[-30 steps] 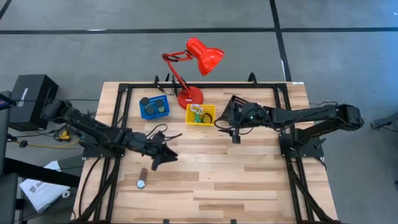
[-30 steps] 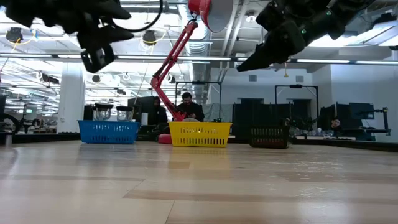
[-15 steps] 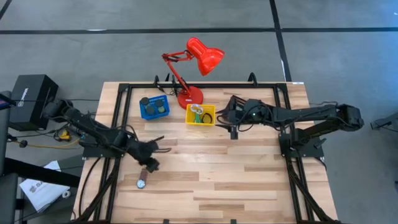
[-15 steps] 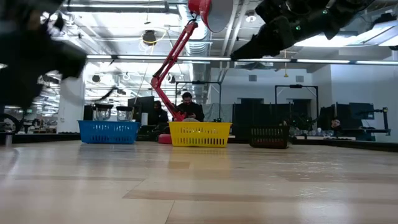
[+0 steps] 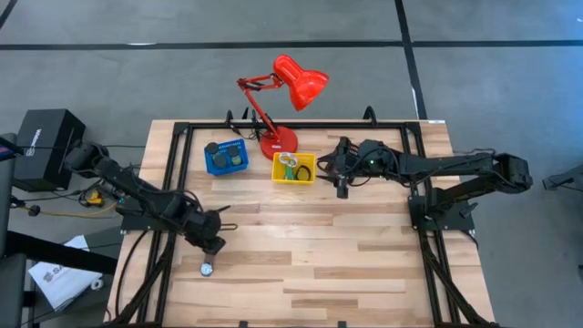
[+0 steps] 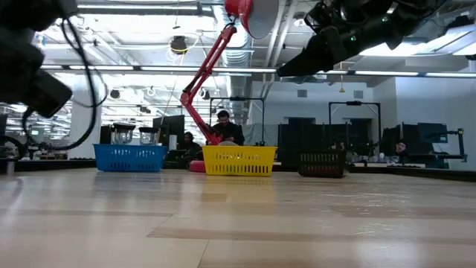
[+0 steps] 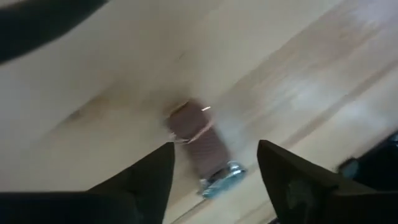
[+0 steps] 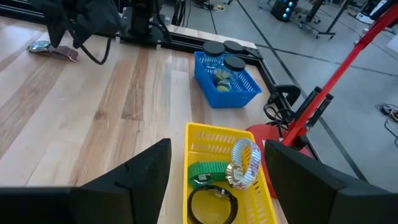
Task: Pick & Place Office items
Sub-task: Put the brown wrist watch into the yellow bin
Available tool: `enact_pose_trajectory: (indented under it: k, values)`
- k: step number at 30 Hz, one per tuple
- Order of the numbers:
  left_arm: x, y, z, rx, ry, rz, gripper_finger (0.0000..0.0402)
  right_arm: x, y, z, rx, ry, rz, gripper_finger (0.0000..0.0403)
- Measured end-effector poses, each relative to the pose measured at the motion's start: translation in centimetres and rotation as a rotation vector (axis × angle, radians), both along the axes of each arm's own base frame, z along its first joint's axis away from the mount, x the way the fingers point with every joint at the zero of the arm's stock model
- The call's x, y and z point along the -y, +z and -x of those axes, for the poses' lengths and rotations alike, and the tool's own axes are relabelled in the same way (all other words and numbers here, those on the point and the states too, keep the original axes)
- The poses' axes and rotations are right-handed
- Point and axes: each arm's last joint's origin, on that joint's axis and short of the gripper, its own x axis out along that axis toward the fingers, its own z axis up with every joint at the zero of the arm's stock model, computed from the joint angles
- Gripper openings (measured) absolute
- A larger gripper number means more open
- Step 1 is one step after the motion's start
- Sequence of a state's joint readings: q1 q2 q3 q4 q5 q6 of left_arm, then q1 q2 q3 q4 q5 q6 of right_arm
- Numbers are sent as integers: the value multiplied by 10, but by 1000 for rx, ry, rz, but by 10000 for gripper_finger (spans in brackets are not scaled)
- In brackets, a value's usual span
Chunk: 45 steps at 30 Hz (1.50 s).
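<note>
A wristwatch with a brown strap and silver case (image 5: 208, 267) lies flat on the wood near the table's left near side. My left gripper (image 5: 217, 246) hovers just above its strap, open. In the left wrist view the watch (image 7: 200, 148) lies ahead between the two dark fingers of my left gripper (image 7: 214, 183). My right gripper (image 5: 341, 186) hangs open and empty beside the yellow tray (image 5: 293, 168). My right gripper (image 8: 217, 186) looks down on that tray (image 8: 205, 140), which holds a green piece (image 8: 208, 171), a clear ring (image 8: 244, 163) and a black ring (image 8: 211, 205).
The blue tray (image 5: 226, 157) holds clear jars with black lids (image 8: 225, 55). The red desk lamp (image 5: 278, 141) stands behind the trays. A black tray (image 6: 322, 164) shows in the low view right of the yellow tray (image 6: 238, 160). Black frame rails run along the table's edges (image 5: 164, 182).
My left gripper has swung from the table's middle toward the near left, coming down over the watch's strap and turning as it went. My right gripper has shifted a little toward the far edge, beside the yellow tray. The watch has stayed where it lay.
</note>
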State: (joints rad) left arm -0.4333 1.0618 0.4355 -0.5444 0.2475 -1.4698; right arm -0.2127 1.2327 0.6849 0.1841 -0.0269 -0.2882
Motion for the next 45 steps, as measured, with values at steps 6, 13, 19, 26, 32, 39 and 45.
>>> enact_pose_trajectory:
  k: [6,13,19,26,32,39,45]
  values:
    - [2,-16,12,-80,71,19,259,0,0,0,0,0,-1,249]
    - [6,-25,17,-43,36,25,245,0,0,0,-5,1,-2,249]
    - [5,-26,18,-30,14,0,172,0,0,0,-4,1,-2,249]
    - [5,-26,15,14,35,-41,54,0,0,0,-5,1,-2,249]
    - [7,-15,-6,359,131,-151,9,0,0,0,-4,1,-2,249]
    - [1,35,-43,1063,127,-539,6,0,0,0,-4,1,-2,249]
    - [-19,57,-51,1178,110,-1026,5,0,0,0,-4,2,-2,249]
